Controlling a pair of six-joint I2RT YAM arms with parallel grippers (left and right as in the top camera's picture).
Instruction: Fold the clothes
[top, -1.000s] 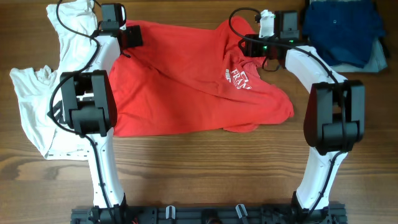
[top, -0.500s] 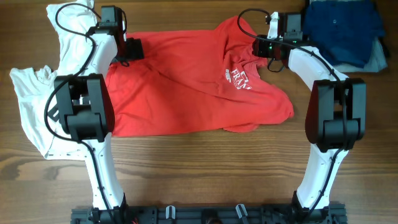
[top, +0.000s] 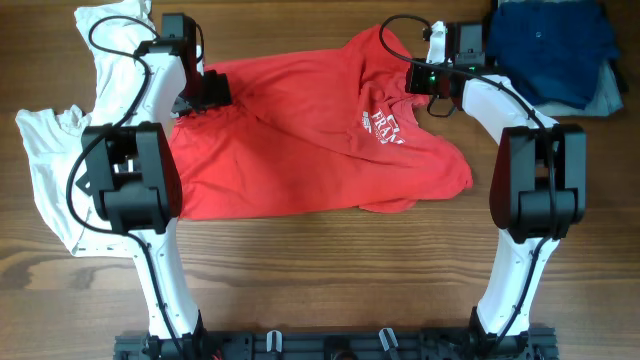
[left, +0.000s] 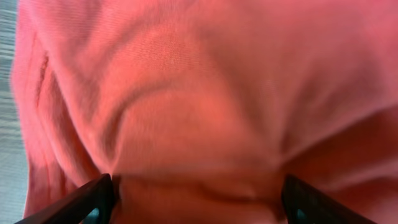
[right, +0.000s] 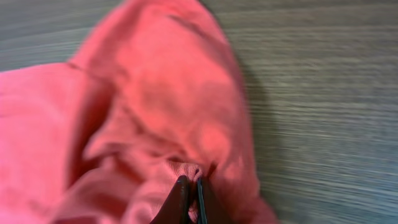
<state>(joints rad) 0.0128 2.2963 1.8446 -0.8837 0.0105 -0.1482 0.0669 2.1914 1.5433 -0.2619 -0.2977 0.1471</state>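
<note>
The right claw (right: 191, 190) is pinched tight on a puckered ridge of the red T-shirt (top: 300, 140), probably to anchor that edge for a fold. The left claw (left: 199, 200) stands wide, its fingers straddling a raised fold without gripping it. The shirt lies spread between both claws on the wooden bench (top: 330, 270). A white T-shirt (top: 50, 170) sprawls outward of the left claw, and folded dark blue clothes (top: 550, 45) sit just beyond the right.
</note>
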